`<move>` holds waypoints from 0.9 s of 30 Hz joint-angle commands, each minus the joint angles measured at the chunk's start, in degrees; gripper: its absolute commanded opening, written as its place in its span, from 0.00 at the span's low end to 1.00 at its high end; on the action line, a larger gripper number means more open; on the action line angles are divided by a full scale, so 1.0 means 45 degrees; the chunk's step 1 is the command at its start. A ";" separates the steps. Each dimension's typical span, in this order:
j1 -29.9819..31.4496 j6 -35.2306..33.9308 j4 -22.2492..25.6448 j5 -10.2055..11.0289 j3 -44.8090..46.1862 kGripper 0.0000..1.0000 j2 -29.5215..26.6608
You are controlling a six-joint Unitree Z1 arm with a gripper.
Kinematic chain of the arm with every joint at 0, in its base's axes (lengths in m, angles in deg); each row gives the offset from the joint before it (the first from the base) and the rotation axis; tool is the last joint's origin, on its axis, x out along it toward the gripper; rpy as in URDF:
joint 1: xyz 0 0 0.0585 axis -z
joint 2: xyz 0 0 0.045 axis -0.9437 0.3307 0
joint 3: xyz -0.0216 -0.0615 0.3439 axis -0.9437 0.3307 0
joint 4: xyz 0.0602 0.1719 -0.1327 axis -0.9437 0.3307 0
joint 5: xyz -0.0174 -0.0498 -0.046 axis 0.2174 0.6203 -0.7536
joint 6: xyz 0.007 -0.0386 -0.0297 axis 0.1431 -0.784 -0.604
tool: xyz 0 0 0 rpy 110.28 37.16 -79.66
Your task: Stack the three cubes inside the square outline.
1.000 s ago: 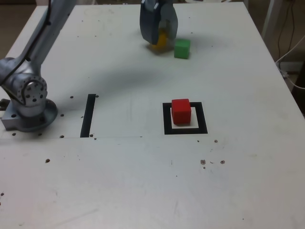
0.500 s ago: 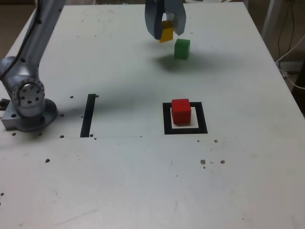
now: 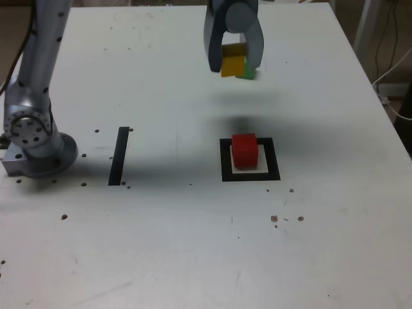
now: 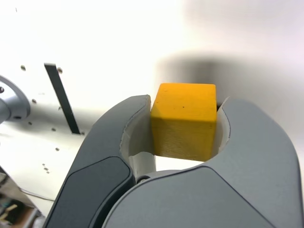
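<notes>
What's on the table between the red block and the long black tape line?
No object. In the exterior view, only bare white table and the left side of the black square outline lie between the red block and the black tape line.

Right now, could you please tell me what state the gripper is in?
Gripper: closed on the yellow cube, held in the air above the table.

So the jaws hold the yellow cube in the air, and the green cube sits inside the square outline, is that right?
Not quite: the red cube sits inside the square outline, as the exterior view shows. The jaws do hold the yellow cube in the air.
</notes>
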 commanded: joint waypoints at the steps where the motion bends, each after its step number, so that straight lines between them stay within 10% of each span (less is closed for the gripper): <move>1: 0.0618 -0.0242 0.0347 -0.0098 0.0242 0.27 -0.0248; 27: 0.3114 -0.1938 -0.0394 -0.0854 0.0841 0.27 0.0296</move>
